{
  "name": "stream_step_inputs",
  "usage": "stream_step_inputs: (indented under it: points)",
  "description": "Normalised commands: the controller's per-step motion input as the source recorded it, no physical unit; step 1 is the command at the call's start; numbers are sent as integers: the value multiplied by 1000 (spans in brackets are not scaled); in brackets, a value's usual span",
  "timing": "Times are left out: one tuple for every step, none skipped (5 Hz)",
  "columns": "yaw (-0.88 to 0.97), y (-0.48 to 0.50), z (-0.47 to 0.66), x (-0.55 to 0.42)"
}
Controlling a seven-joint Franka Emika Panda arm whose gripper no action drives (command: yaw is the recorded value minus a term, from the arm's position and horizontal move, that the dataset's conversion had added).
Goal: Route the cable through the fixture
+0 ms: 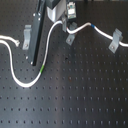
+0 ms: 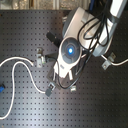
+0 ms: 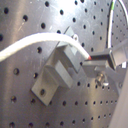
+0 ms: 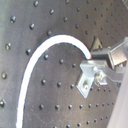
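The claw (image 1: 70, 22), clamped on the cable (image 1: 47, 47) just beside the middle fixture (image 1: 70, 38) on the table (image 1: 75, 95), appears to be mid-routing, and next must press the cord down into the slotted top.

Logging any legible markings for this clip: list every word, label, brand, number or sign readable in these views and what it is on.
None can be read in any view.
The cable, the fixture and the perforated black board carry no visible text.
The glowing blue disc on the arm's round white housing is a light, not a sign.
The cable's green band is plain colour.
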Motion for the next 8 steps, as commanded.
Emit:
stream_step_inputs:
  points:
    - [0,-23,0,33]
    - [0,-61,-350,75]
    - [0,-94,-536,121]
    - [0,-52,-512,81]
    - [-83,-204,-351,192]
    - [-403,-409,-180,122]
    - [-369,-369,-77,40]
    - [277,-45,0,-25]
